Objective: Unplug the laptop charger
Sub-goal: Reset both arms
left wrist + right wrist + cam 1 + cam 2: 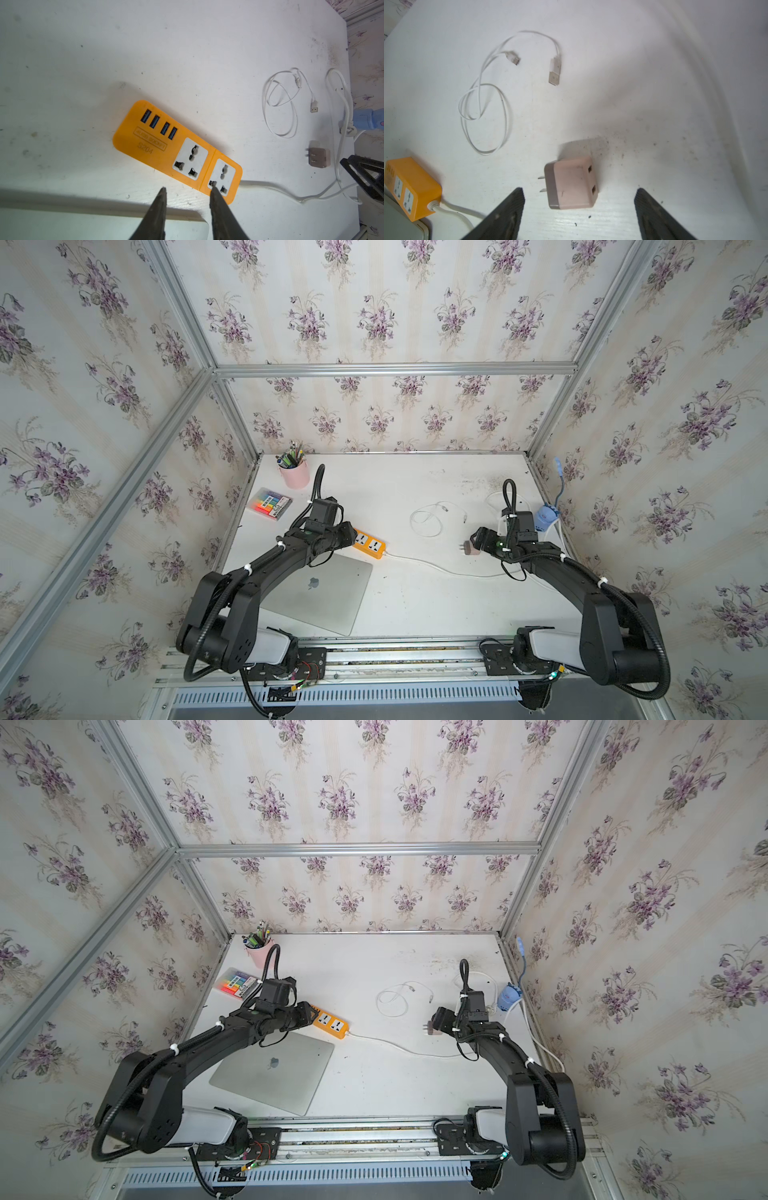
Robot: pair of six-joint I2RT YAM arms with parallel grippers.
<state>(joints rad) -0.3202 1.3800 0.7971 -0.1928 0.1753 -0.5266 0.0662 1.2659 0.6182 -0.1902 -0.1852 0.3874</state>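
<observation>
Laptop charger (571, 182): pinkish cube lying on the white table (643, 72), prongs bare, well apart from the orange power strip (176, 149); thin white cable (555, 71) coiled loose nearby, unattached. Right gripper (579, 189): jaws wide apart on either side of the charger, not touching it. Left gripper (188, 187): jaws parted and empty, one tip over the strip's end socket.

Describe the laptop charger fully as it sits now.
The laptop charger is a pale pink, plastic-looking cube with a greyer front face, two flat metal prongs and two empty USB ports. It lies on the white table, unplugged, apart from the orange power strip, untouched between the jaws of the open right tool.
</observation>
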